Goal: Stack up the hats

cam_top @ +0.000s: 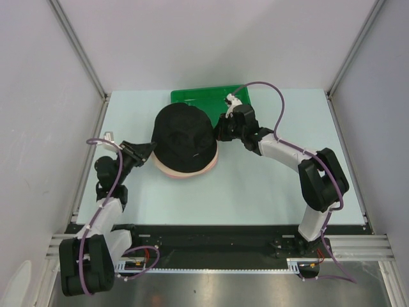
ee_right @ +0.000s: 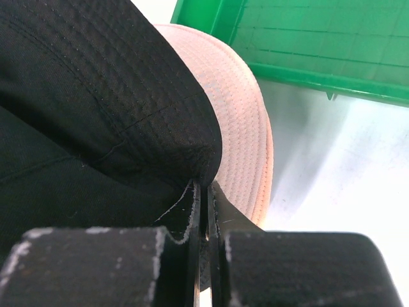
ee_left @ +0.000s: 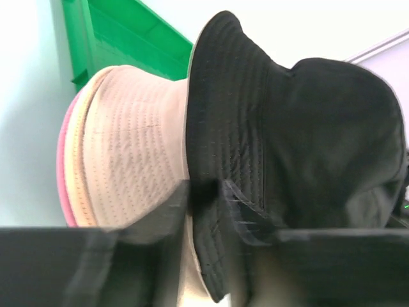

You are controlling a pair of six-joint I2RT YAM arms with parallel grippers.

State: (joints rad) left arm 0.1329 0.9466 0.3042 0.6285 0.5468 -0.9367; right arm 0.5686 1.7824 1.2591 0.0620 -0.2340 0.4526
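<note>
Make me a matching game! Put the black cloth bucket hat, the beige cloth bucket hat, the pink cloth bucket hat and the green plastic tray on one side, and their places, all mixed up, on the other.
Things:
1. black cloth bucket hat
2. beige cloth bucket hat
3. pink cloth bucket hat
4. green plastic tray

Places:
A. bottom of the pile, only its edge peeking out
B. behind the pile, on the far side of the table
C. top of the pile
D. right under the top hat

Pairs: 1-C, 2-D, 3-A, 4-B

Green tray (cam_top: 192,95) (far side) on table (cam_top: 268,192)
</note>
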